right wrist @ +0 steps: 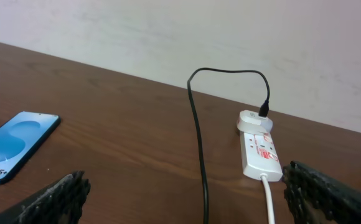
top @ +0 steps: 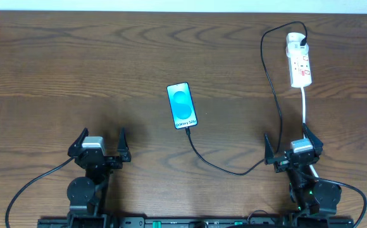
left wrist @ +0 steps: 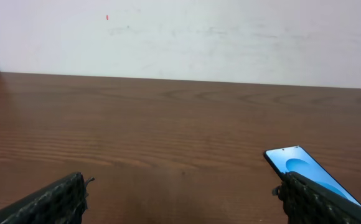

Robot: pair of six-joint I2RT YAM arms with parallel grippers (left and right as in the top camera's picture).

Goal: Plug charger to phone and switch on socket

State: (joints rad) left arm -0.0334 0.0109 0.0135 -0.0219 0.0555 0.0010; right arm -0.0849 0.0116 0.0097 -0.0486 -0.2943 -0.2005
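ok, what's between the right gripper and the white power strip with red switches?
Overhead view: only its white cord and the thin black charger cable lie on the wooden table between right gripper and white power strip.

Even, diffuse light, mild sheen on the dark wood surface (top: pixel 107 63), soft shadows, overhead sharp, wrist views softer, near jaws blurred

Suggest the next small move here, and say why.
Probably reach the right gripper toward the charger tip lying at the phone: the gripper is open and empty, and whether the tip is seated cannot be told. The socket switch would come after.
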